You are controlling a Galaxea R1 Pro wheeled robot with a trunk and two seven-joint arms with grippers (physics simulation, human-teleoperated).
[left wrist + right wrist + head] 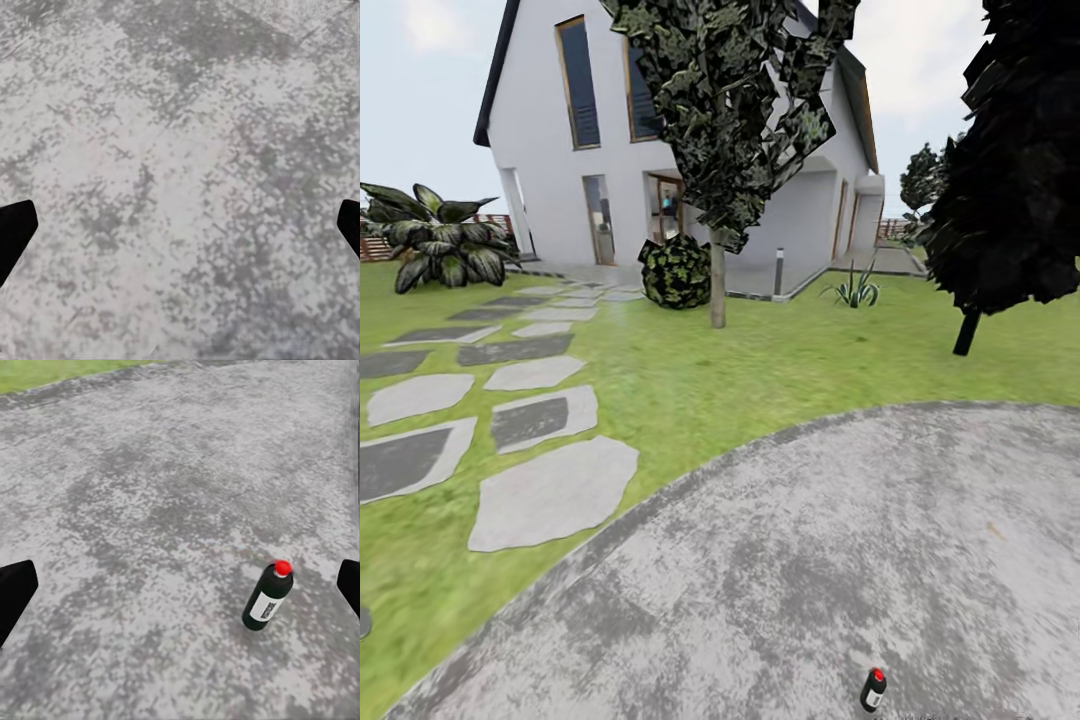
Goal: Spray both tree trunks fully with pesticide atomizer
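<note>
The pesticide atomizer [873, 689] stands upright on the grey stone floor [810, 560] at the near edge of the head view. It is a small dark bottle with a white label and a red top. In the right wrist view the atomizer [268, 596] stands ahead of my right gripper [180, 592] and off to one side, clear of the fingers, which are open and hold nothing. My left gripper [180, 232] is open too, over bare paving [180, 150]. A tree with a pale trunk [717, 285] stands far off on the lawn; I cannot tell whether it is one of the trees.
Green lawn [690, 390] borders the round paving. Stepping stones [535, 415] run along the left toward the white house [560, 150]. A dark-leaved tree on a thin leaning stem [966, 332] stands at the right, with a round bush [675, 270] and a broad-leaved plant [440, 240] further back.
</note>
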